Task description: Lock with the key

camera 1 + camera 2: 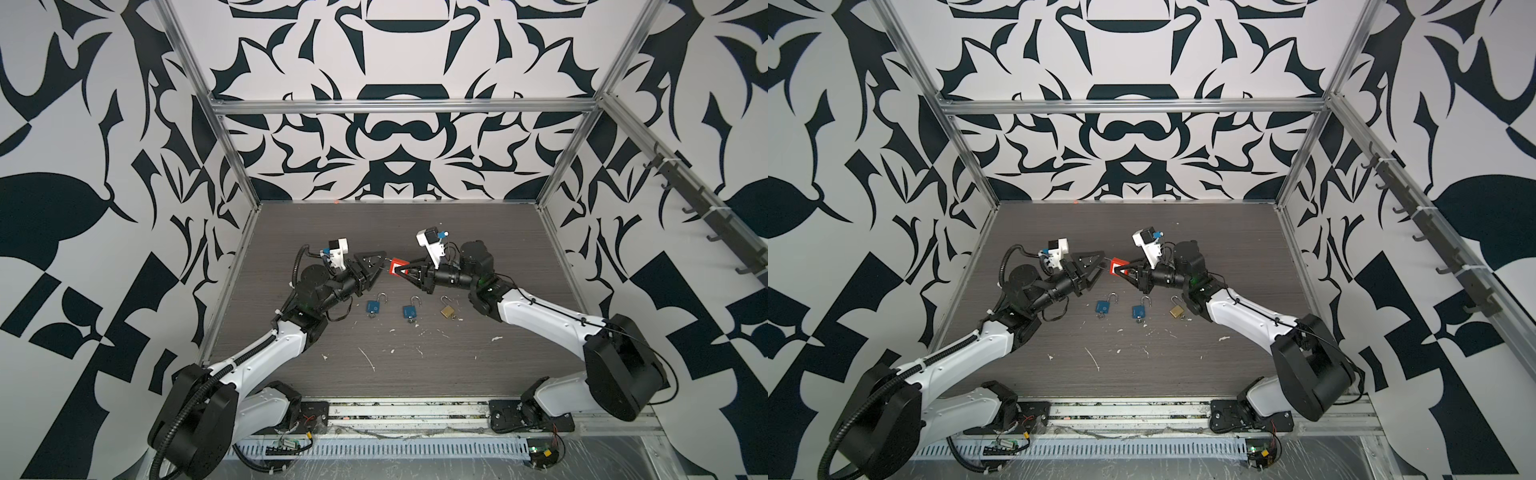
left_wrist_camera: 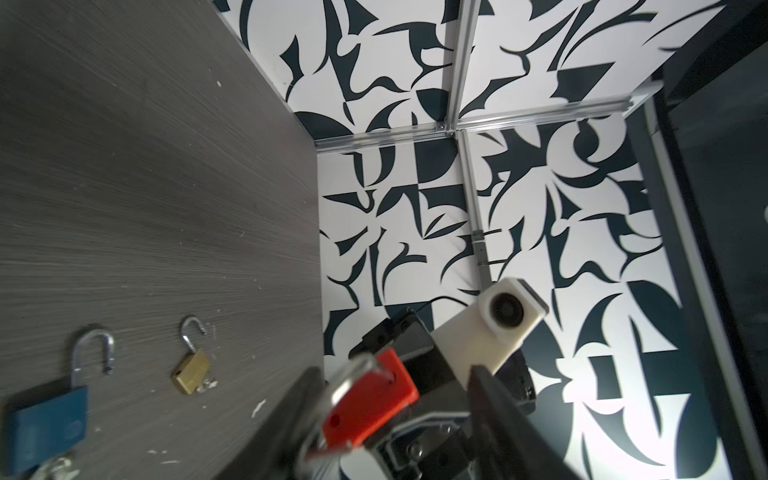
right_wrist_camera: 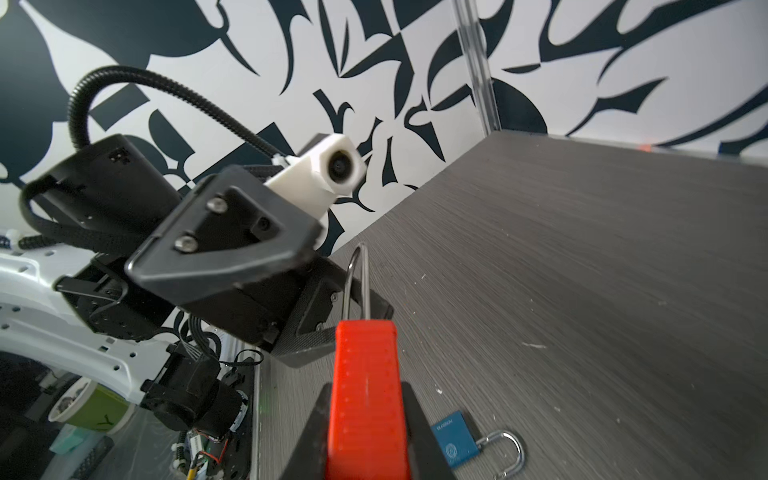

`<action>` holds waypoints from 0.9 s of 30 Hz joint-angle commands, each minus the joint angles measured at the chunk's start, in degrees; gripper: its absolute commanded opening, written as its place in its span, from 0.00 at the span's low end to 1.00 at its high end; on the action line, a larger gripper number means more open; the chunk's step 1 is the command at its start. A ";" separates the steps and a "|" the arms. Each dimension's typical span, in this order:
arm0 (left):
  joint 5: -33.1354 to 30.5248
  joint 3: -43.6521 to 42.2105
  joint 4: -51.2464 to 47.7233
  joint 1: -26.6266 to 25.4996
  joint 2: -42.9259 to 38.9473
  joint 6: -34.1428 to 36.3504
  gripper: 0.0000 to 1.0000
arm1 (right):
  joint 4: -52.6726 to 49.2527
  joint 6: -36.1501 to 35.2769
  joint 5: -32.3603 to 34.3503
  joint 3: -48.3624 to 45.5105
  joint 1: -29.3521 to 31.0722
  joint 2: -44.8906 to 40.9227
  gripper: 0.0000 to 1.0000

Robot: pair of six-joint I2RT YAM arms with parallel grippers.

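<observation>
- Grey wood-grain table (image 1: 415, 374), flecked with white scraps (image 1: 365, 358) and enclosed by walls (image 1: 399, 145) printed in black-and-white shapes on aluminium framing.
- Three spare locks lie flat in a row nearer the arm bases, all with the hoop swung open: a blue padlock (image 1: 372, 306), a second blue padlock (image 1: 409, 311) and a smaller brass padlock (image 1: 447, 311). A small metal key (image 2: 206, 384) projects from the base of the brass one.
- None of the three lies between the two tools, which meet above the middle of the table.
- Right gripper (image 1: 400, 272): jaws clamped on the flat sides of the red padlock (image 3: 365, 374), holding it clear of the table.
- The padlock's thin steel shackle (image 3: 358, 282) points towards the left gripper (image 1: 380, 271).
- Left gripper: jaws spread wide, its fingers (image 2: 492, 399) standing either side of the steel shackle. Whether they touch the lock cannot be told.
- The red body is ribbed plastic and rectangular. A blurred silver piece shows at its base, and whether it is a key cannot be told.
- The fingers are black, triangular and matt.
</observation>
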 commanded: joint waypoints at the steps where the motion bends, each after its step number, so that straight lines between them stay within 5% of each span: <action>1: 2.13 1.99 -12.56 2.39 -5.41 14.11 1.00 | -4.55 10.83 -8.93 4.33 -4.97 -2.24 0.00; 10: 5.78 -1.49 -18.61 4.16 -15.34 29.84 0.99 | -20.31 14.78 -24.39 5.31 -8.46 -2.93 0.00; 13: 8.45 -4.88 -11.63 4.15 -15.97 33.37 0.99 | -21.54 17.30 -26.63 4.56 -8.64 -3.21 0.00; 17: 9.23 -8.47 -1.76 4.17 -13.99 32.74 0.97 | -15.29 24.54 -28.27 1.41 -8.56 -4.35 0.00; 27: 17.83 -7.73 16.90 3.04 -0.87 26.95 0.87 | -15.16 26.77 -28.36 -0.15 -8.55 -5.52 0.00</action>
